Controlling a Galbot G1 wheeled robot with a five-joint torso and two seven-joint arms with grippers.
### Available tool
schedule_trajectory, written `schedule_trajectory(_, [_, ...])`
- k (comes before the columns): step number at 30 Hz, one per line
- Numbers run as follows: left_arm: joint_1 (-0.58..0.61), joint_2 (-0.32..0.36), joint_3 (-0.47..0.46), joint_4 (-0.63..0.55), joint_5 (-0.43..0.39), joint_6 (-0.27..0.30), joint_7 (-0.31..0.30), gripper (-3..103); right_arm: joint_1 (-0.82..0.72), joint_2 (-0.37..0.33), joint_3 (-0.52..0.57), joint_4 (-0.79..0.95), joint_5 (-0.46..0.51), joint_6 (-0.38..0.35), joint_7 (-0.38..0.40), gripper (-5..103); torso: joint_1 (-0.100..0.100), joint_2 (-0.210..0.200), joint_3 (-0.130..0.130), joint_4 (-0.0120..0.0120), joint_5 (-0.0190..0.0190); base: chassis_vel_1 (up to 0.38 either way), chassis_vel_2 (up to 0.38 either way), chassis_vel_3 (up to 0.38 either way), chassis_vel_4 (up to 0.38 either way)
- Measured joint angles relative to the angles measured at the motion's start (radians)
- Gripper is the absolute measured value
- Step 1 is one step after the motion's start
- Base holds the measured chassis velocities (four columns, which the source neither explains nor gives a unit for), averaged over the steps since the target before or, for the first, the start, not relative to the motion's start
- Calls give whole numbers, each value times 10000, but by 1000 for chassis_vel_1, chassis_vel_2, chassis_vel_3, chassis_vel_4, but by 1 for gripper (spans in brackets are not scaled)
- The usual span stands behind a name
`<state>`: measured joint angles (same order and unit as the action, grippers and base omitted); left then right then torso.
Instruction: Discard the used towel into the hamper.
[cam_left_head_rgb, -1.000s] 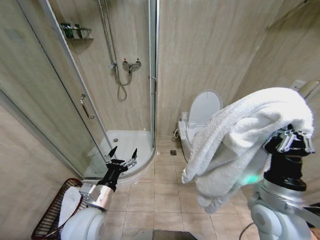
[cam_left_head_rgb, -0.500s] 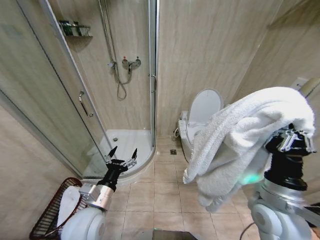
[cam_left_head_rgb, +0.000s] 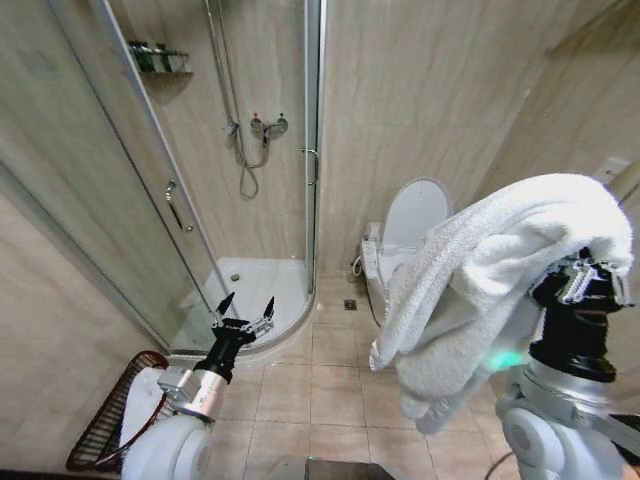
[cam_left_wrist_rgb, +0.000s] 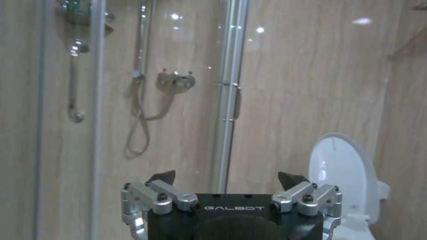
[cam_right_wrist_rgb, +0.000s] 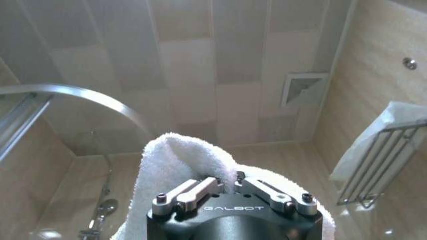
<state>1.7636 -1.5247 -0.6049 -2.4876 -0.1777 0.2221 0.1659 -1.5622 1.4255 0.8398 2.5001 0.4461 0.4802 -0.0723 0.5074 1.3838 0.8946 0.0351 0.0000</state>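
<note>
Hamper (cam_left_head_rgb: 105, 425): at our seven o'clock on the floor tiles, mouth upward to receive.
Left gripper (cam_left_head_rgb: 243, 313): raised at our center-left, jaws spread wide, empty, kept clear.
Right gripper (cam_left_head_rgb: 590, 278): at three o'clock, clamped on the white towel (cam_left_head_rgb: 470, 280), lifted so folds hang free.

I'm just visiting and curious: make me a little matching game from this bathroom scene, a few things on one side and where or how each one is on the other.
Things:
1. towel
2. hamper
3. left gripper
4. toilet

States:
A. on the floor at the robot's left
B. open, holding nothing
C. draped over and pinched in the right gripper
D. lid raised, against the back wall

Pairs: 1-C, 2-A, 3-B, 4-D
</note>
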Motion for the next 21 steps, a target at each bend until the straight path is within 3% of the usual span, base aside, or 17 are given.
schedule_trajectory(21, [0, 0, 0, 0, 0, 0, 0, 100, -36, -6, 94, 0, -143, -144, -12, 3, 16, 35, 19, 4, -2, 90, 88, 92, 93])
